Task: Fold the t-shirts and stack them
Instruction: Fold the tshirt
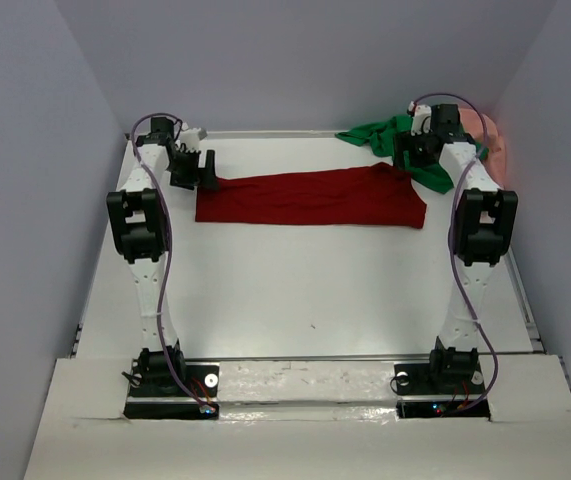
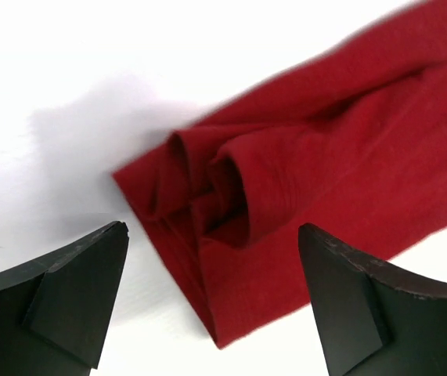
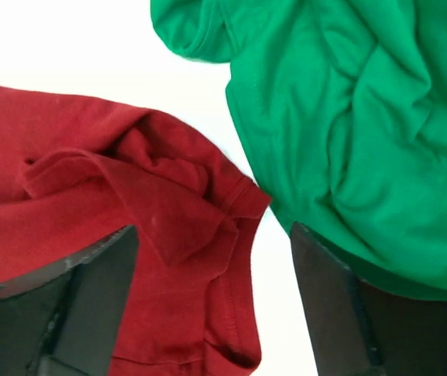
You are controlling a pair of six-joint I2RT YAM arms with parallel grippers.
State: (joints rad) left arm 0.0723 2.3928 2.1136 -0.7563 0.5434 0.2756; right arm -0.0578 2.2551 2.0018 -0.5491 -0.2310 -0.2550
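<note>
Red shirt (image 1: 310, 198) is lying as a long folded strip across the far part of the desk (image 1: 305, 290), running left to right. Left gripper (image 1: 193, 170) is hovering over its rumpled left end, fingers (image 2: 66, 298) standing wide apart, gripping nothing. Right gripper (image 1: 417, 150) is hanging over the strip's right end, also spread wide, nothing between the fingers (image 3: 340, 313). Green shirt (image 1: 385, 135) is sitting bunched at the far right corner, just beside the red sleeve. Pink shirt (image 1: 490, 140) is showing at the same corner, mostly hidden behind the right arm.
</note>
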